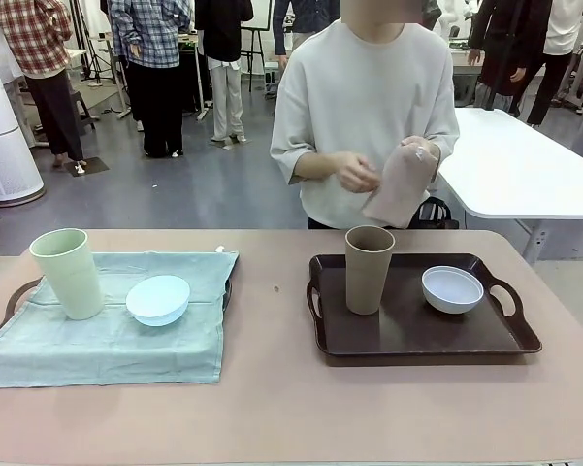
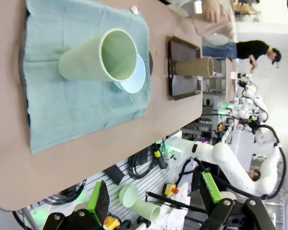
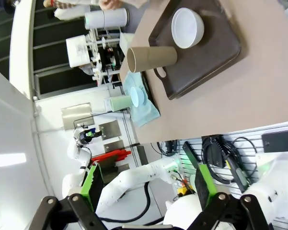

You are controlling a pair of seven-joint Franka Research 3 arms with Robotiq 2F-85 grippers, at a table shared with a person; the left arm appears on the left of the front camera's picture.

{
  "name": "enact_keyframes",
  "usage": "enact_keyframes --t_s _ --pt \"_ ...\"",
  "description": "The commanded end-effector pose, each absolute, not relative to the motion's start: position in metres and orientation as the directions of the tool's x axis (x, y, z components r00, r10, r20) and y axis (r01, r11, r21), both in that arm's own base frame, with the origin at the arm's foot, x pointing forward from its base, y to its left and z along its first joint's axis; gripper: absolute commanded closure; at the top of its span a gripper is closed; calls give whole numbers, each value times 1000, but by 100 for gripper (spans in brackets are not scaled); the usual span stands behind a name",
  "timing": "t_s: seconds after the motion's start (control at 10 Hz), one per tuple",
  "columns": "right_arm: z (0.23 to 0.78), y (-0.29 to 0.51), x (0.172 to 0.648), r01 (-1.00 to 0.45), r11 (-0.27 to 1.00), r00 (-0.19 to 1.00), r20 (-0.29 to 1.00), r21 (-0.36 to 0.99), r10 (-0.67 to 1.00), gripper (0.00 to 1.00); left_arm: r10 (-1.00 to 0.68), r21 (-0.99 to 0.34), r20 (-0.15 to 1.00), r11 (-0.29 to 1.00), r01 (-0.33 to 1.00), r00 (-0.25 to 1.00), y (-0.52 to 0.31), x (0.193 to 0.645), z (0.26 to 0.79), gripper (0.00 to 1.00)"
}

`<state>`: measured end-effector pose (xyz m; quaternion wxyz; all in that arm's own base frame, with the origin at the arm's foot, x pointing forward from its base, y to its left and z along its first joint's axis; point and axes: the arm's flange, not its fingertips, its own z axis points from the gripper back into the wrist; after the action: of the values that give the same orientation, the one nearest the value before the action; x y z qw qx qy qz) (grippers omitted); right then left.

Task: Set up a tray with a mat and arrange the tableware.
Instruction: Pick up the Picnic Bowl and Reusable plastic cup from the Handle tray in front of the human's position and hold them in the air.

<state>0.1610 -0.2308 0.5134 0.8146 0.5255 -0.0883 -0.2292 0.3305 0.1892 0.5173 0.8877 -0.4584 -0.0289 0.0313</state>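
Observation:
On the left, a teal mat (image 1: 107, 340) lies over a dark tray (image 1: 17, 293). A pale green tumbler (image 1: 68, 272) and a light blue bowl (image 1: 158, 299) stand on it. On the right, a bare brown tray (image 1: 417, 335) carries a brown tumbler (image 1: 369, 269) and a white bowl (image 1: 453, 289). The person at the far side holds a beige mat (image 1: 403, 184) in both hands above the table edge. My left gripper (image 2: 154, 199) hangs open off the table's near edge, well back from the green tumbler (image 2: 98, 57). My right gripper (image 3: 148, 184) is open too, far from the brown tray (image 3: 215, 62).
A strip of bare tabletop (image 1: 272, 417) runs along the near edge and between the two trays. A white table (image 1: 524, 165) stands behind on the right and a white air purifier (image 1: 5, 146) on the left. People stand farther back.

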Motion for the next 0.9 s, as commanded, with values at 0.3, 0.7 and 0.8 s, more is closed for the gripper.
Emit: enact_keyframes --t_s 0.3,0.7,0.8 --pt "523 -181 207 172 655 907 142 735 -397 0 -160 -659 92 730 181 983 90 358 551 0" --pt "512 -129 236 -2 890 897 394 457 -201 0 -328 -403 121 847 348 937 -28 363 554 0" --pt "506 -124 240 -44 917 887 438 397 -146 0 -387 -367 150 833 415 910 -60 365 549 0"
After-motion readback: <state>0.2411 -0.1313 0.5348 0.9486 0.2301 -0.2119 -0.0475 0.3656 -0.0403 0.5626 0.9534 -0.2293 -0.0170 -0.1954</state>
